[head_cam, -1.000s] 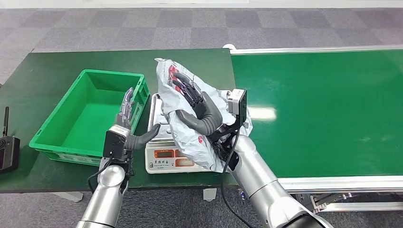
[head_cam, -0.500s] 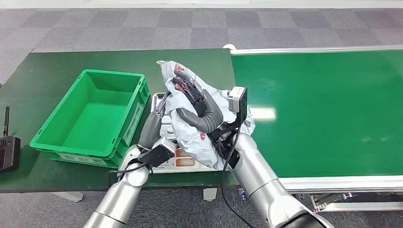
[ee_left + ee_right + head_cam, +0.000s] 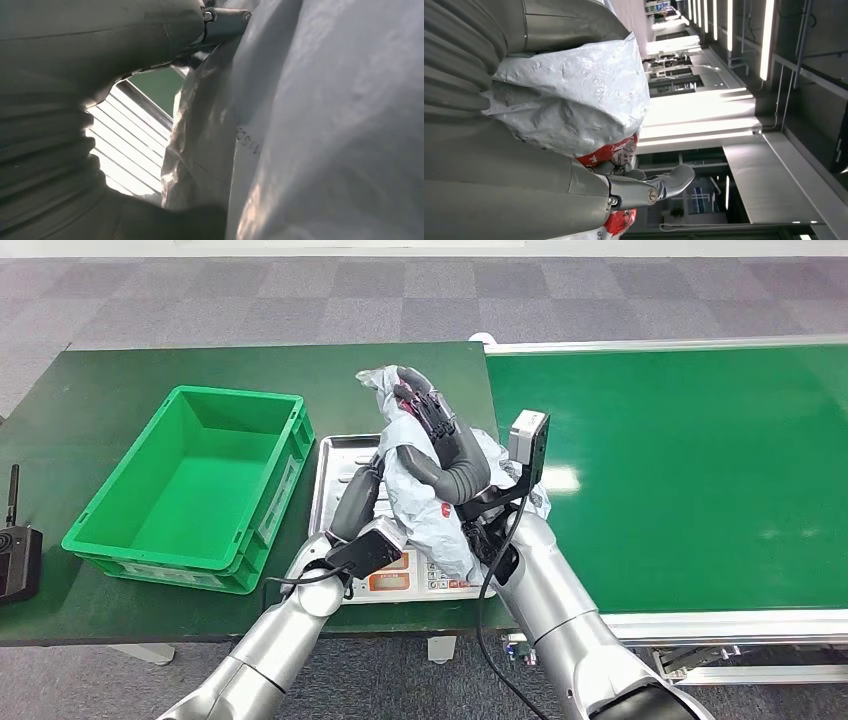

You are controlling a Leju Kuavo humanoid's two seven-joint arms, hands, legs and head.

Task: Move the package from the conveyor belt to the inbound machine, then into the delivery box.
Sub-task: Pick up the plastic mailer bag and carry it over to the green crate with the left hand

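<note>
The package (image 3: 430, 512) is a crumpled grey plastic bag with red print. My right hand (image 3: 447, 445) lies open against it above the inbound machine, a white scale with a steel plate (image 3: 335, 455). The right wrist view shows the package (image 3: 574, 100) bunched against that hand (image 3: 524, 195). My left hand (image 3: 358, 502) lies over the scale plate with its fingers reaching under the bag's near side. In the left wrist view the package (image 3: 325, 125) presses close against my left hand (image 3: 75, 75); its grasp is hidden. The delivery box (image 3: 240, 397), a green crate, stands left of the scale.
The green conveyor belt (image 3: 680, 470) runs along the right with a metal edge rail. A black handheld device (image 3: 18, 562) lies at the table's far left. The scale's keypad (image 3: 400, 580) faces the table's front edge.
My left hand swung from beside the crate across the scale plate and slid under the package. My right hand shifted the package slightly right, baring more of the plate.
</note>
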